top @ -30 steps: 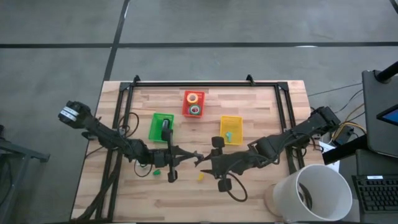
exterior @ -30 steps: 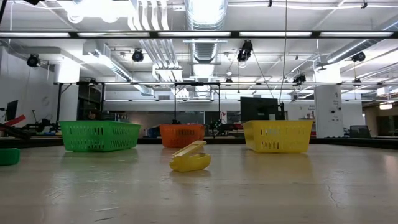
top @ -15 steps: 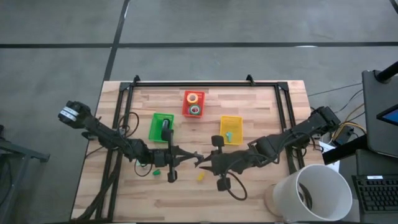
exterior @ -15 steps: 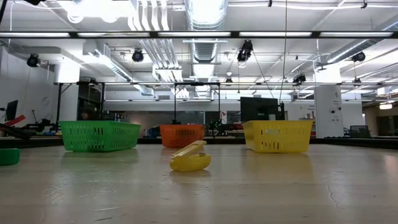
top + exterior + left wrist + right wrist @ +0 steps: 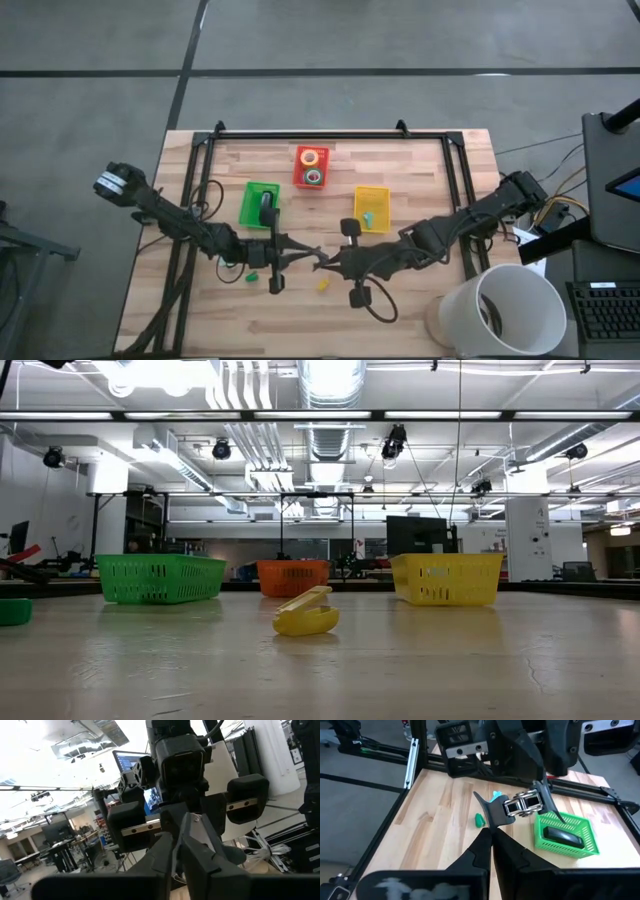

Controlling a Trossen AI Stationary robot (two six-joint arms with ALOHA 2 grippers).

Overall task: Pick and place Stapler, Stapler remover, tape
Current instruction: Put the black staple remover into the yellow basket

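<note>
Wood tabletop, nearest part: carried a yellow staple remover, lying loose and well apart from both arms' tips.
Green piece: lay small and untouched, just beside the left arm.
Right gripper: hung tip to tip with the other gripper over the middle of the table; was spread wide a moment before, then showed pressed together on the dark end of the silver staple remover.
Left gripper: met the same remover from the opposite side; had begun to loosen, but could not be told whether yet let go.
Change just seen: looked like a hand-over, from the left side to the right side, above the wood and not on it.
Meaning for the task: judged as mid-way for this remover; probably needed the left fingers fully off before any pull, otherwise a risk of dropping or twisting the piece.
Green basket: held the stapler, black, already placed.
Yellow basket: held one teal piece; seemed the likely goal for removers.
Red basket, farthest: held the tape, rolls already inside.
</note>
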